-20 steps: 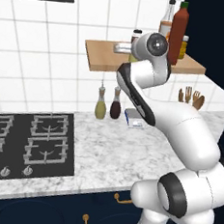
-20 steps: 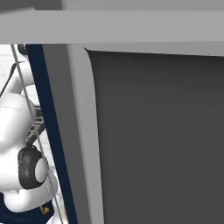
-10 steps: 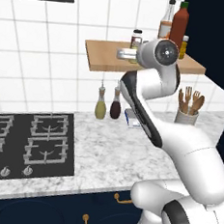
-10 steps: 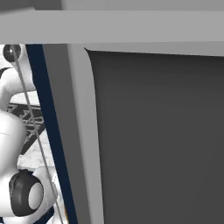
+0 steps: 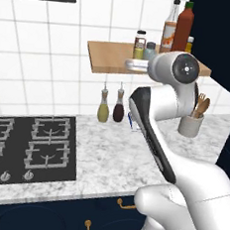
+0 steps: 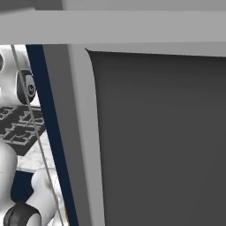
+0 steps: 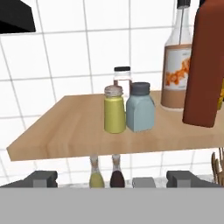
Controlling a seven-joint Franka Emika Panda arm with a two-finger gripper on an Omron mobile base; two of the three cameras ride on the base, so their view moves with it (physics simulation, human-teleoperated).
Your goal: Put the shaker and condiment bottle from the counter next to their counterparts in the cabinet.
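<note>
The yellow-green shaker [image 7: 114, 111] with its grey cap stands upright on the wooden cabinet shelf [image 7: 65, 127], touching the pale blue shaker [image 7: 140, 108]. A brown-and-white shaker [image 7: 122, 78] stands behind them. The red condiment bottle [image 7: 205, 65] stands on the same shelf, in front of the clear bottle with the orange label [image 7: 177, 74]. My gripper [image 7: 113, 179] is open and holds nothing, just below the shelf's front edge. In the left base view the gripper [image 5: 134, 64] hangs before the shelf [image 5: 107, 56], under the shaker [image 5: 138, 52], left of the red bottle [image 5: 183, 26].
Two small oil bottles [image 5: 103, 108] [image 5: 119, 107] stand on the marble counter against the tiled wall under the shelf. A utensil holder [image 5: 190, 125] is at the right, a black stove [image 5: 29, 143] at the left. A grey panel [image 6: 154, 132] blocks the right base view.
My wrist has swung to the right and a little lower in front of the shelf. The shakers and bottles on the shelf have stayed put.
</note>
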